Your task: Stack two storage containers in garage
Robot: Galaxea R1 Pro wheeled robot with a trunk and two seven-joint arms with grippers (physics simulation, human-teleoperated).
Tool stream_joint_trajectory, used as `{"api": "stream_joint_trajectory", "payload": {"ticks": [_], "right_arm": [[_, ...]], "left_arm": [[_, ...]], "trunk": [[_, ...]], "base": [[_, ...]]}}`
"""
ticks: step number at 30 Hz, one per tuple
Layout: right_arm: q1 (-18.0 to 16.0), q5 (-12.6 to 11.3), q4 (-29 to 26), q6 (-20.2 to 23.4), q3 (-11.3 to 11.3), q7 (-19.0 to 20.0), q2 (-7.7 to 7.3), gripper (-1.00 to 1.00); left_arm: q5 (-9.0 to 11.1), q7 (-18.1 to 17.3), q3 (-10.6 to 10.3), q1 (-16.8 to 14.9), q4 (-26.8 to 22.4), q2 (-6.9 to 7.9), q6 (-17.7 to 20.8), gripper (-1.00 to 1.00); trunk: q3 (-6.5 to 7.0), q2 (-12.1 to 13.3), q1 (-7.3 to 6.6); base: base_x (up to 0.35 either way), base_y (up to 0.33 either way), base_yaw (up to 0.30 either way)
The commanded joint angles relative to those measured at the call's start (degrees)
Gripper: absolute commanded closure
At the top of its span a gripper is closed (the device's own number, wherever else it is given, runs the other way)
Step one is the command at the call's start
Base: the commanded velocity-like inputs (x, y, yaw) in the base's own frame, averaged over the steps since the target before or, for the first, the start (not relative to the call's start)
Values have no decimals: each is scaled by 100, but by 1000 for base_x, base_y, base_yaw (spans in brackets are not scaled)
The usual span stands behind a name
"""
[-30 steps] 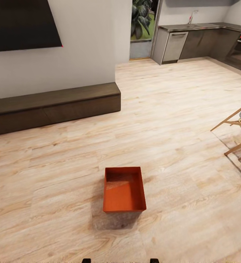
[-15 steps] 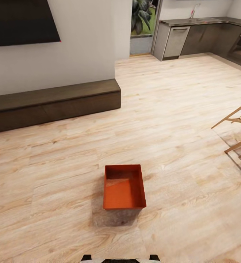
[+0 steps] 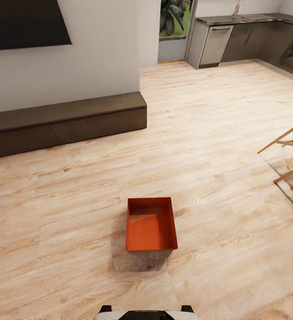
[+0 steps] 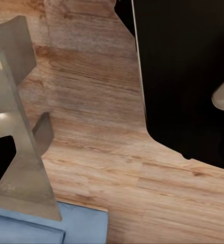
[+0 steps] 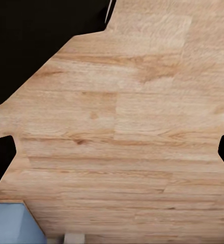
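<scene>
At the head view's near edge sat the robot's white base (image 3: 142,314). Dead ahead of it, on the light wood plank floor (image 3: 235,186), lay one orange-red storage container (image 3: 150,224), open side up, its long axis running away from the robot and squarely between the two arms, so neither seemed nearer. Both hands were spread open. Beyond stood a low dark bench (image 3: 64,122), then kitchen cabinets (image 3: 246,40). No writing was legible.
</scene>
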Motion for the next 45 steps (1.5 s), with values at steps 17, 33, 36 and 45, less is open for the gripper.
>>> {"api": "stream_joint_trajectory", "payload": {"ticks": [17,33,36,45], "right_arm": [[-3,54,9,-29,22,-30,9,-100],[-2,15,9,-23,-3,-31,10,-100],[-5,14,9,-22,-1,-31,10,-100],[-6,14,9,-29,-5,-31,10,-100]], "left_arm": [[-2,9,14,0,-2,-2,-10,-100],[40,1,21,0,-3,-100,-4,-100],[45,0,18,0,-3,-100,3,-100],[38,-40,-5,0,72,-65,-4,-100]], "trunk": [[-163,-8,2],[-234,-8,2],[-234,-8,2],[-234,-8,2]], "base": [[0,0,0],[0,0,0],[0,0,0],[0,0,0]]}}
